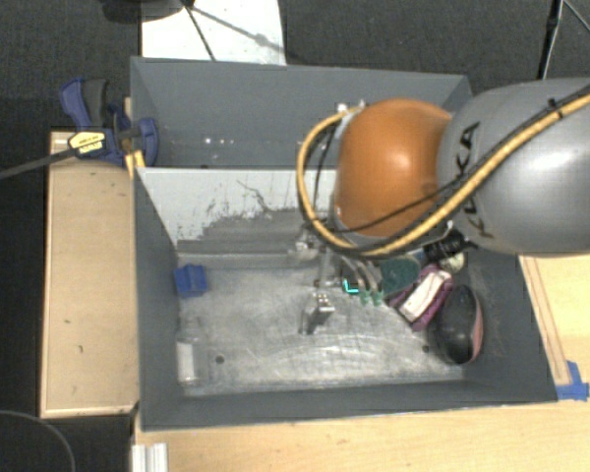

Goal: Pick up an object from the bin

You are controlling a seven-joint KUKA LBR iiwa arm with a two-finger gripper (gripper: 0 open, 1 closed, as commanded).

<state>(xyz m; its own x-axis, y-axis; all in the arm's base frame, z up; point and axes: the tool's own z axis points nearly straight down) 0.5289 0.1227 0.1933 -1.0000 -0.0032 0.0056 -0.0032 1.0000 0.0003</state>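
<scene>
Close to the near wall of the bin (275, 126), a small clear bottle (186, 354) lies at the left and a dark rounded thing (459, 330) at the right. Farther in, the gripper (320, 315) hangs over bare floor mid-bin, with a purple-and-white item (428, 298) and a teal one (401, 271) near its right. I cannot tell whether it is spread or closed, and a blue block (190, 280) lies well apart at the left.

Grey bin (275, 116), floor scuffed pale; blue block (190, 281) well left of gripper (320, 315); purple-and-white thing (425, 298), black rounded thing (459, 330) right of it; orange wrist cover (393, 165).
</scene>
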